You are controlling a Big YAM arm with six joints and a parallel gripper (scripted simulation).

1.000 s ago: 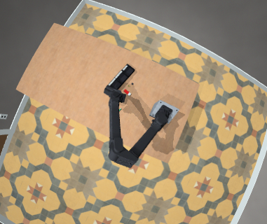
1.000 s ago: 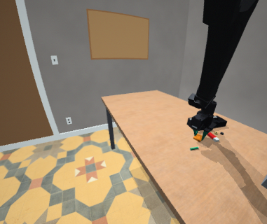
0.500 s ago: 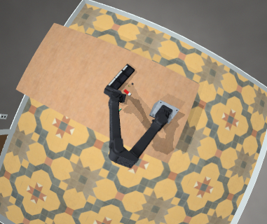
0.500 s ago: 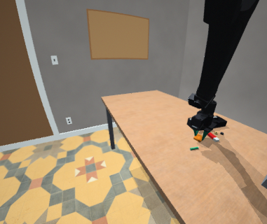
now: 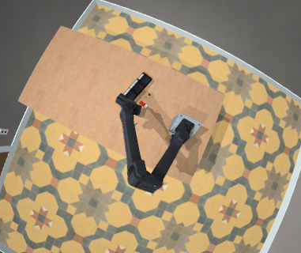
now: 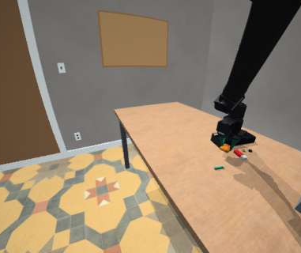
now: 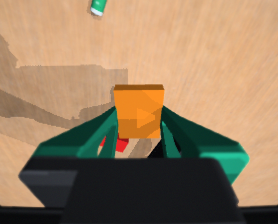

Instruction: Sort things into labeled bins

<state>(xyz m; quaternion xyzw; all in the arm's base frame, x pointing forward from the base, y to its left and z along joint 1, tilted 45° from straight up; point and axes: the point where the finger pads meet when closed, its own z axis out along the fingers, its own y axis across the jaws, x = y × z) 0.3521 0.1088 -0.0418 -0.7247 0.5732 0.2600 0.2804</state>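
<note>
Labels unreadable, bins (image 5: 143, 79) partly hidden, red object (image 7: 121, 144) half-covered

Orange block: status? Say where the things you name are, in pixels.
Gripper (image 6: 227, 145) (image 7: 139, 111) shut on orange block (image 6: 225, 148) (image 7: 139, 112), held above table. Black bins (image 5: 137, 86) close by. Red-and-white piece (image 5: 143, 104) (image 6: 240, 154) beside them, on table. Block not binned.

An orange block (image 6: 225, 148) (image 7: 139, 112) sits between the jaws.
</note>
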